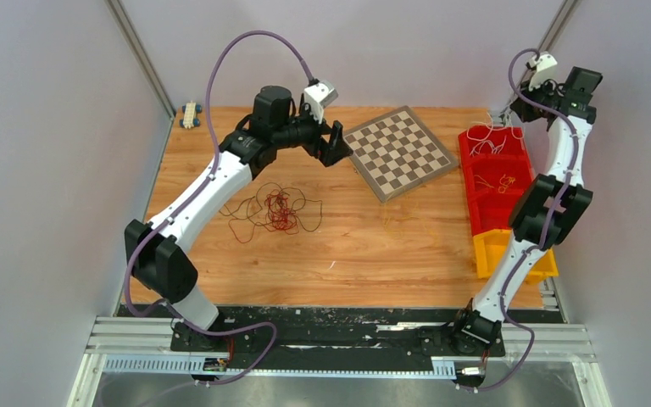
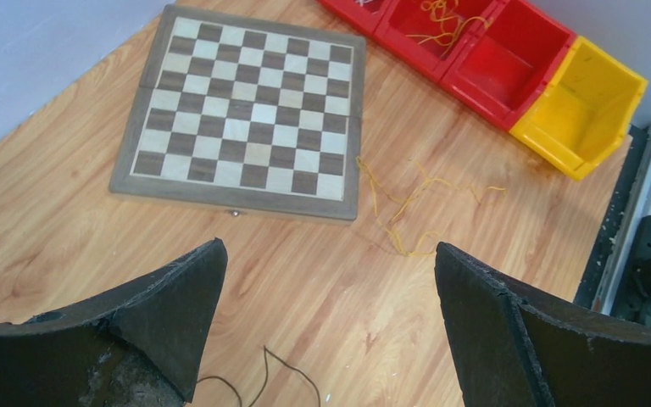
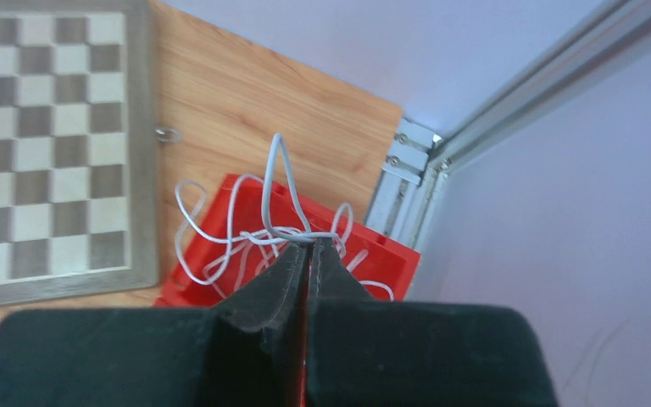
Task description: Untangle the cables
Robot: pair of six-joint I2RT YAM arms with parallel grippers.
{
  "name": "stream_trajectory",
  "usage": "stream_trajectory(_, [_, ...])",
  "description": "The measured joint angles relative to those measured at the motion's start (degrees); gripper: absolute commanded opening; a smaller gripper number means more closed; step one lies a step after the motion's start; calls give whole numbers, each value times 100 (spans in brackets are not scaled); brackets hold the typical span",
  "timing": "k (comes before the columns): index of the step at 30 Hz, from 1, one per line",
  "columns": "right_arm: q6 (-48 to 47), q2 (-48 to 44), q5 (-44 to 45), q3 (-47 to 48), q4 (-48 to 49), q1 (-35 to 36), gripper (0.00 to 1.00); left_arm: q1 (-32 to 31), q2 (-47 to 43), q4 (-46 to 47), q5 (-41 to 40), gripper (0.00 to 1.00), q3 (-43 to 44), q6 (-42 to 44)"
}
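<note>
From the overhead camera, you see the left gripper [image 1: 335, 142] in the upper middle of the frame, just left of the chessboard [image 1: 400, 153], jaws spread with nothing between them. Below it, centre left on the table [image 1: 347, 271], lies the red and dark brown tangle [image 1: 278, 209], apart from both arms. The yellow-orange cable [image 1: 403, 219] sprawls faintly to its right, under the board. At upper right the right gripper [image 1: 521, 108] sits over the top red bin [image 1: 464, 146], where the white cable [image 1: 487, 140] lies in loops; you cannot read its jaws from here. Through the left wrist camera, the left gripper [image 2: 331, 314] stands wide apart at the bottom of the frame. The yellow-orange cable [image 2: 407, 203] lies on the wood beyond it, touching the chessboard [image 2: 246, 110] at its lower right corner. Through the right wrist camera, the right gripper [image 3: 309, 254] is pressed closed, pinching strands of the white cable [image 3: 254, 229] at its tips above the red bin [image 3: 390, 254], one loop standing upright.
</note>
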Motion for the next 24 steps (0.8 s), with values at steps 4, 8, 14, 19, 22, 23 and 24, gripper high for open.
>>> stream_trajectory(4, [-446,339,450,-63,310,9,0,70,155,-42,-133,100,0,-17])
stream_trajectory(8, [-940,391,726,-544,625,26,0,138,238,-153,-225,100,0,-48])
stream_trajectory(14, [-1421,391,966,-1329,756,50,73,205,249,-236,-243,100,0,-90])
stream_trajectory(19, [-1458,306,1154,-1394,522,164,86,205,249,-286,-243,100,-11,-136])
stream_trajectory(22, [-1368,-81,1147,-1486,177,310,97,205,225,-243,-243,100,-149,-199])
stream_trajectory(23, [-1342,-302,1145,-1609,118,369,100,205,199,-219,-245,100,-260,-232])
stream_trajectory(24, [-1294,-678,1137,-1856,44,457,100,205,170,-205,-245,100,-363,-260])
